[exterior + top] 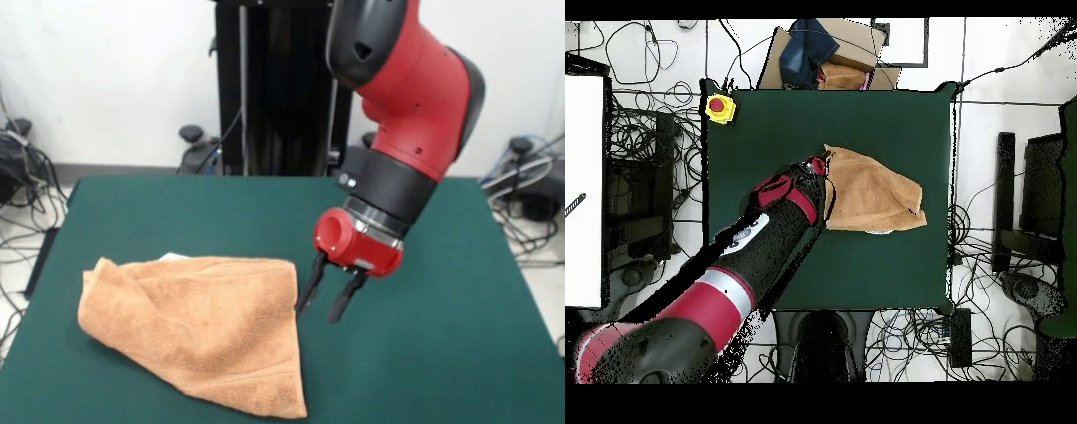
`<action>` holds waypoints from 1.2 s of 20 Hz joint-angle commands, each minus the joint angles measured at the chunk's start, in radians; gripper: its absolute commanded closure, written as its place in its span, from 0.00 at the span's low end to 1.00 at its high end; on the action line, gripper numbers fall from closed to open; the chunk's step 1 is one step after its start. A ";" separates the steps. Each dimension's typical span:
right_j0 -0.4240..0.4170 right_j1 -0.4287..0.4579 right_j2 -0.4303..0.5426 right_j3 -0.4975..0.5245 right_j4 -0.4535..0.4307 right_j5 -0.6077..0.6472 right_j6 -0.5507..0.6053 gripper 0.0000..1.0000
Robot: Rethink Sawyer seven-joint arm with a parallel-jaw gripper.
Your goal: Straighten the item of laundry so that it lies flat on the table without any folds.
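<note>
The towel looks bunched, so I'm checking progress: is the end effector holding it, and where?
Nothing is held. The end effector is open beside the towel, at its edge, with no cloth between its fingers.

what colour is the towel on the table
Tan-orange towel, clearest in the front view against the dark green table.

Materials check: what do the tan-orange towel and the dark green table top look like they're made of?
Tan-orange towel: soft terry-like cloth, with a nubby matte pile and limp folds; a flatter woven band shows near one edge. Dark green table top: seemingly a felt-like covering, uniform, matte and glare-free; whatever lies beneath is hidden.
</note>
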 commanded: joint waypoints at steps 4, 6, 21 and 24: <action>0.014 0.136 -0.139 0.024 0.081 0.016 0.204 0.00; 0.022 0.127 -0.139 0.041 0.062 0.027 0.190 0.00; 0.119 0.013 -0.066 0.141 0.091 0.223 0.196 0.00; 0.152 0.047 -0.104 0.153 0.110 0.248 0.238 0.00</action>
